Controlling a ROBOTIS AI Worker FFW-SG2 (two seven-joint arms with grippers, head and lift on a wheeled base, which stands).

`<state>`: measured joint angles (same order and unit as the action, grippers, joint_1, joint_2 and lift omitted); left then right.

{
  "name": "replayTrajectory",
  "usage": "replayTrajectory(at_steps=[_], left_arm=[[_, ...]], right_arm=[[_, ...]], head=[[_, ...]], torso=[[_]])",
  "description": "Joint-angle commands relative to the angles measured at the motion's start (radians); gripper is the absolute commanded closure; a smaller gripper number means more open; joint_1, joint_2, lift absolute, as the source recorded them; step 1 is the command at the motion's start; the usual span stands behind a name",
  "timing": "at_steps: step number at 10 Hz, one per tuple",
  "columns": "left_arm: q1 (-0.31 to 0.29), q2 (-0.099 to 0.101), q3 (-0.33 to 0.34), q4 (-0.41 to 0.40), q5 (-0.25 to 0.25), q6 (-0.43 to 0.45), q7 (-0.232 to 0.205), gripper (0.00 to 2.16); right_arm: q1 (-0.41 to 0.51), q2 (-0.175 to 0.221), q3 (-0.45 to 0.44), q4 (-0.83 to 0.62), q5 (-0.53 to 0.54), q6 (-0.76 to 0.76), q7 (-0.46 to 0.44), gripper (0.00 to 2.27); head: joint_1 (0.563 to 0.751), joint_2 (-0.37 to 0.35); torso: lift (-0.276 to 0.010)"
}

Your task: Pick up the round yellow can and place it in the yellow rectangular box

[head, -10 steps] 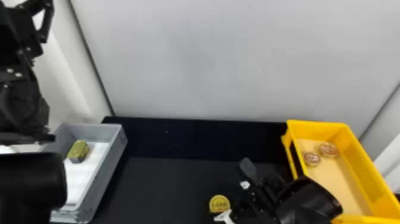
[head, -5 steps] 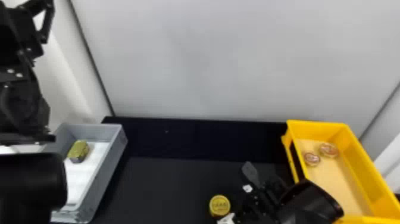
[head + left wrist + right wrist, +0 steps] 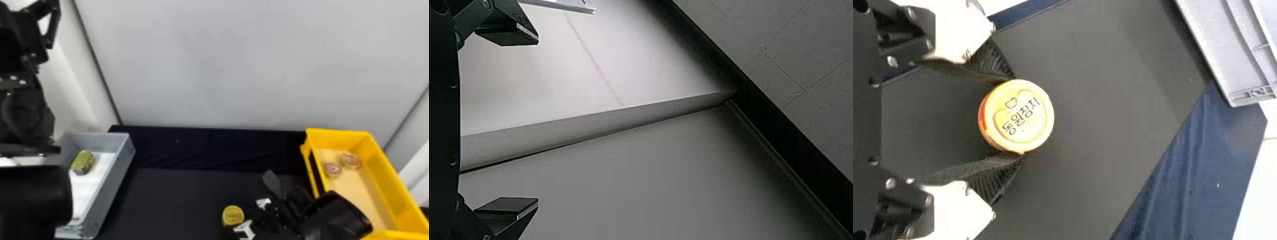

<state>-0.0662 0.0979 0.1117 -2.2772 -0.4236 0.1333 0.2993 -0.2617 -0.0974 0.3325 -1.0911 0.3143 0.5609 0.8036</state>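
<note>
you have the right gripper (image 3: pixel 240 214) at the near side of the work area, its jaws pinching the round yellow can (image 3: pixel 233 216) from opposite sides. the can is outside and to the left of the yellow rectangular box (image 3: pixel 395 188); you cannot tell whether it touches the dark surface (image 3: pixel 178 198). the box, at the right, contains a round tin (image 3: pixel 332 169) and, just beside it, a second tin (image 3: pixel 350 160). the left gripper (image 3: pixel 30 35) is raised at the left, jaws spread. the gray box (image 3: pixel 110 188) at the left contains a yellow-green block (image 3: pixel 83 161).
</note>
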Motion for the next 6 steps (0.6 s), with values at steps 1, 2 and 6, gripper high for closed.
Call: replayTrajectory(at_steps=[1,2,6], left_arm=[[0.006,0.000,0.005,-0.005,0.000,0.005,0.000,0.13],[0.006,0.000,0.007,-0.010,0.000,0.013,-0.003,0.13],[0.006,0.022,0.017,-0.041,0.000,0.055,-0.014,0.13]], right_arm=[[0.078,-0.028,-0.053,-0.214,-0.015,0.108,0.014,0.59],[0.116,-0.042,-0.093,-0.343,-0.006,0.165,0.024,0.59],[0.160,-0.061,-0.260,-0.679,0.100,0.322,0.054,0.59]], head=[[0.663,0.054],[0.663,0.054],[0.663,0.054]], torso=[[-0.010],[-0.010],[-0.010]])
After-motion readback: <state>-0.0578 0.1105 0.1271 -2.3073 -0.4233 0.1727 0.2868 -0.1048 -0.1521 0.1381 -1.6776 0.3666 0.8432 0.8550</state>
